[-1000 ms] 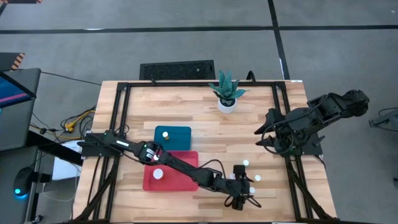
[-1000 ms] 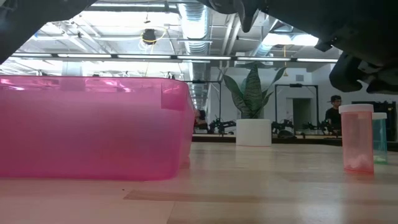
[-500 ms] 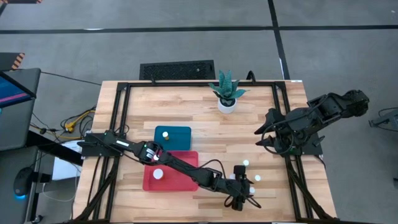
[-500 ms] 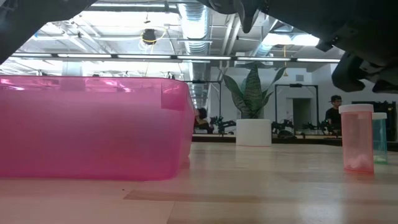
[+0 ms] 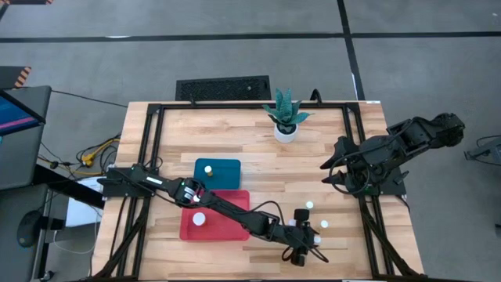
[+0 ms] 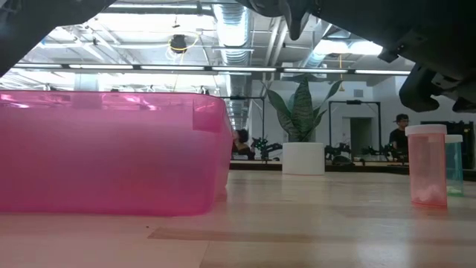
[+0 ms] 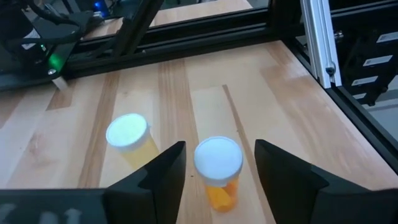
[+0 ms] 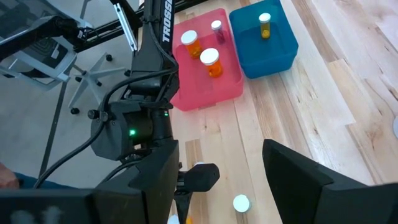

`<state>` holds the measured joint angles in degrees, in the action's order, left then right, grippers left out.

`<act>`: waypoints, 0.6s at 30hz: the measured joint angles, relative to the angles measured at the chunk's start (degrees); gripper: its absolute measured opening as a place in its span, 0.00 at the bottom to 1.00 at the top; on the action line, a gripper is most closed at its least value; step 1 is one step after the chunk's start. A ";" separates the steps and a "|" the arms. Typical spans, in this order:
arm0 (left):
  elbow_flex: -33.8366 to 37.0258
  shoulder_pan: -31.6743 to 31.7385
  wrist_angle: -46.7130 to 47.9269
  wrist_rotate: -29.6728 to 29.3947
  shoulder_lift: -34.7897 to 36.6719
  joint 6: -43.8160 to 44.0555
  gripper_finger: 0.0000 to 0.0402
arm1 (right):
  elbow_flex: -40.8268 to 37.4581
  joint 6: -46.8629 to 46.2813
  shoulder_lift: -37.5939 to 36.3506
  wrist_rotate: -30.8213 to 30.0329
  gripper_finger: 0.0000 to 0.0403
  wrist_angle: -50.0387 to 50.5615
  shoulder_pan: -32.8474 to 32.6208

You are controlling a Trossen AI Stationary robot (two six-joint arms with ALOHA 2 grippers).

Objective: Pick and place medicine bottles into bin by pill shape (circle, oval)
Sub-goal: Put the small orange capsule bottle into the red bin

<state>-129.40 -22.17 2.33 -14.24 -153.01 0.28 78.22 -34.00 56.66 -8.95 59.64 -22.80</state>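
Observation:
My left gripper [image 7: 219, 144] is open near the table's front right, also seen in the high view [image 5: 301, 235]. Its fingers stand on either side of a small orange bottle with a white cap [image 7: 217, 165], which stands upright on the table. A second white-capped bottle [image 7: 127, 134] stands beside it. Further bottles stand nearby [image 5: 310, 206] [image 5: 322, 225]. The red bin [image 8: 231, 87] holds three bottles, and the blue bin [image 8: 280, 53] holds one [image 8: 265, 23]. My right gripper [image 8: 221, 146] is open and empty, held above the table's right side [image 5: 333, 168].
A white pot with a green plant [image 5: 286, 117] stands at the table's far middle. In the low view a pink bottle [image 6: 427, 165] and a teal one [image 6: 454, 165] stand on the right, with the red bin's wall [image 6: 111, 152] on the left. A black frame rails the table edges [image 5: 368, 157].

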 joint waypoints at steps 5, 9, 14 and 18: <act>0.02 0.00 0.71 0.00 0.00 0.22 0.39 | 0.01 -0.02 0.00 0.00 0.59 0.00 -0.01; 0.02 0.00 1.33 0.07 0.00 0.22 0.34 | 0.01 -0.02 0.00 0.00 0.59 0.00 0.00; 0.02 -0.02 1.30 0.09 0.00 0.47 0.30 | 0.01 -0.02 0.00 0.00 0.59 0.00 0.00; 0.02 -0.02 1.28 0.07 0.00 1.60 0.28 | -0.01 -0.02 0.01 0.00 0.59 0.00 -0.01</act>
<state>-129.38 -22.20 3.61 -14.17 -153.01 1.88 78.22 -34.02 56.68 -8.95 59.64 -22.80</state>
